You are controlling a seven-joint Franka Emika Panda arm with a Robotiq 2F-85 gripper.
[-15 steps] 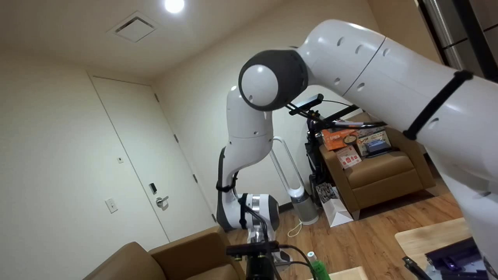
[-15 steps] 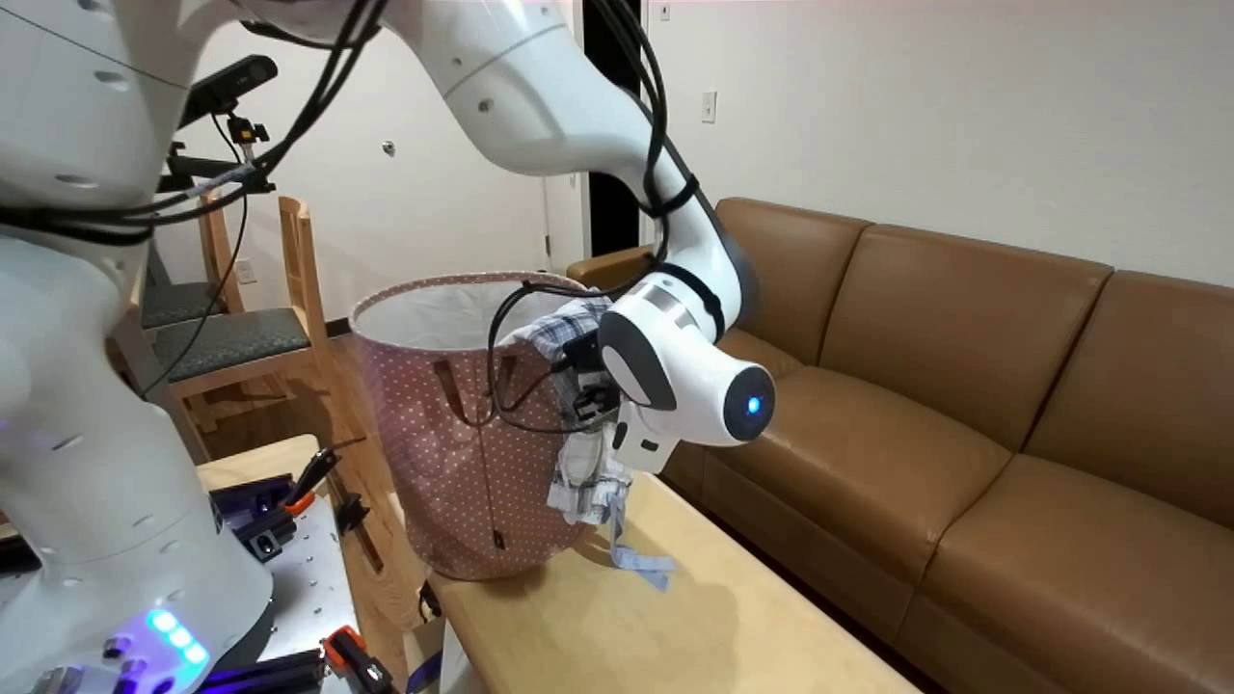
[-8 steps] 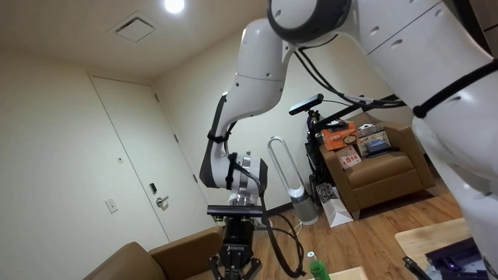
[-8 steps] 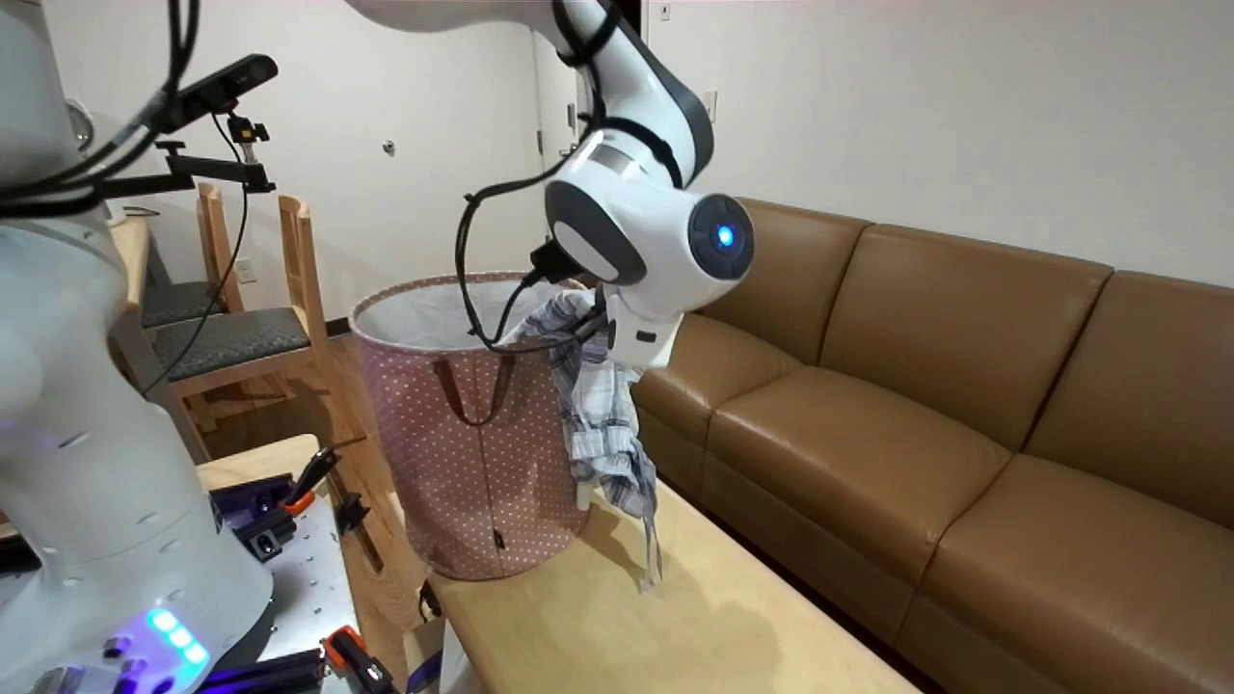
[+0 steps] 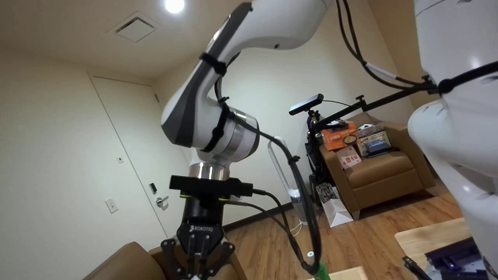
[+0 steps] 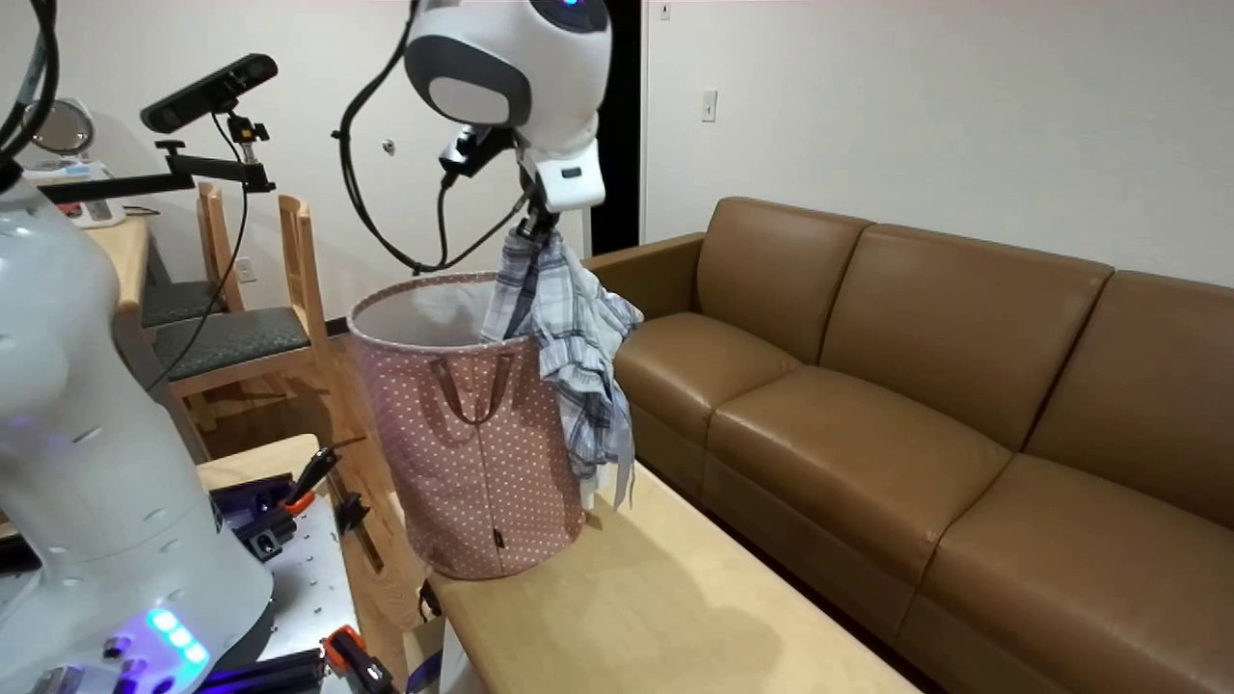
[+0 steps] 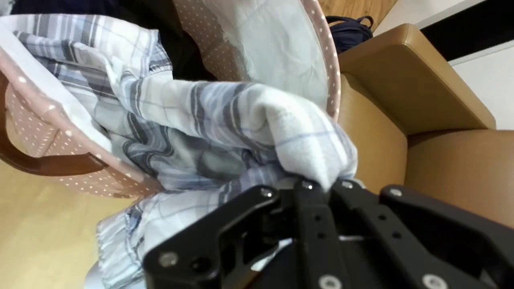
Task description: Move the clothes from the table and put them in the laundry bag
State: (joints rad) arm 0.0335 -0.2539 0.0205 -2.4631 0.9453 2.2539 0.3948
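along a white wall [image 6: 916, 125] in an exterior view, a long brown leather sofa [image 6: 925, 414]; in both exterior views, a white jointed robot arm [image 5: 268, 29] with dark grey trim; in front of the sofa, a pale wooden table [image 6: 665, 598]; upright at one end of the table, a tall round pink fabric laundry bag [image 6: 463, 482] with white dots and a pale lining; at the bag's rim, a blue, white and grey plaid cloth garment [image 6: 583, 357], partly inside the bag, partly hanging down outside along the bag's side, toward the sofa; pointing down above the rim, a black metal two-fingered gripper [image 7: 327, 188], with fingers drawn together and clamped on the garment's bunched upper part; below the rim, a brown strap handle [image 6: 501, 378]
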